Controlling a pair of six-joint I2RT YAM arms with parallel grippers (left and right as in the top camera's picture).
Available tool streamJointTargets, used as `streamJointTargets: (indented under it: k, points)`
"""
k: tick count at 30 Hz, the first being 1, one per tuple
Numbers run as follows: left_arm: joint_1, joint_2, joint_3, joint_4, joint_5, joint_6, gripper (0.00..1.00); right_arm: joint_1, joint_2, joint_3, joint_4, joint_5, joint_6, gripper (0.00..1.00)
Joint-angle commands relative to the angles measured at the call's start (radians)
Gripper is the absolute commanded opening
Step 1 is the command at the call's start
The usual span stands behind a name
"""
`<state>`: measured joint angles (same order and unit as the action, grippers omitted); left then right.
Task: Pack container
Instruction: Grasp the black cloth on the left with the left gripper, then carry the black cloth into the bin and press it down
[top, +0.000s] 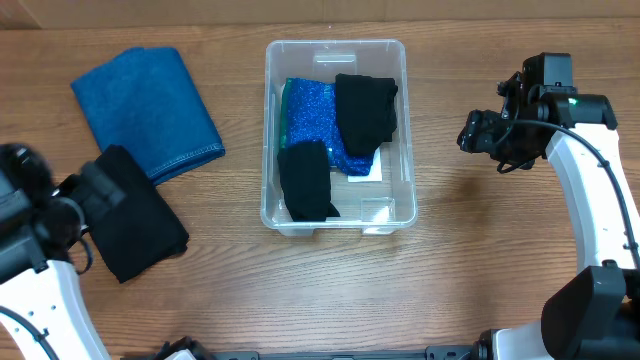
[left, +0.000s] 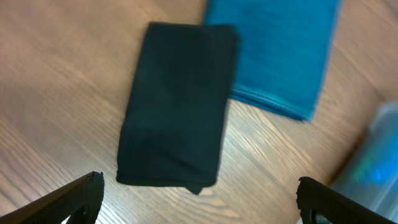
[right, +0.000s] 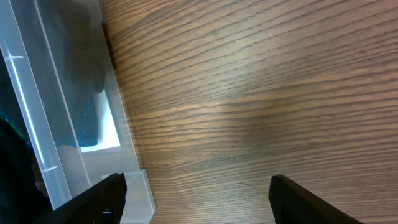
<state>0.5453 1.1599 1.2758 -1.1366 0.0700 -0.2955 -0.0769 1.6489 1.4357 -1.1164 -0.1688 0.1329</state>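
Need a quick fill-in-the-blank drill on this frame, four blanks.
1. The container holds ___ black cloths.
2. The left gripper is above a loose ___ cloth.
3. The towel is ___.
4. The right gripper stands ___, not shut.
Missing words: two; black; blue; open.

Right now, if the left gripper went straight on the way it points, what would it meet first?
Probably the black cloth, lying on the table ahead of the open left gripper; depth is unclear.
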Motion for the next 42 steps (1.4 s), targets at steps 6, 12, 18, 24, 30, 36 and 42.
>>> streamJointTargets:
  k: [6, 12, 18, 24, 30, 36, 42]
  points:
    - [0.280, 0.020, -0.330, 0.207, 0.140, -0.023, 1.00, 0.001, -0.011, 0.023, 0.001, -0.008, 0.005, 0.79]
    - [0.368, 0.177, -0.343, 0.311, 0.172, 0.108, 1.00, 0.001, -0.010, 0.023, 0.000, -0.008, 0.005, 0.79]
    - [0.369, 0.406, -0.343, 0.409, 0.330, 0.288, 1.00, 0.001, -0.011, 0.023, 0.000, -0.008, -0.002, 0.79]
    - [0.369, 0.525, -0.343, 0.473, 0.472, 0.455, 1.00, 0.001, -0.011, 0.023, 0.001, -0.008, -0.002, 0.79]
    - [0.368, 0.553, -0.343, 0.495, 0.513, 0.456, 0.88, 0.001, -0.010, 0.023, 0.001, -0.008, -0.002, 0.79]
    - [0.367, 0.551, -0.336, 0.473, 0.620, 0.439, 0.15, 0.001, -0.011, 0.023, 0.001, -0.007, -0.002, 0.79]
    - [0.363, 0.445, -0.306, 0.367, 0.655, 0.419, 0.04, 0.001, -0.011, 0.023, 0.002, -0.004, -0.002, 0.79]
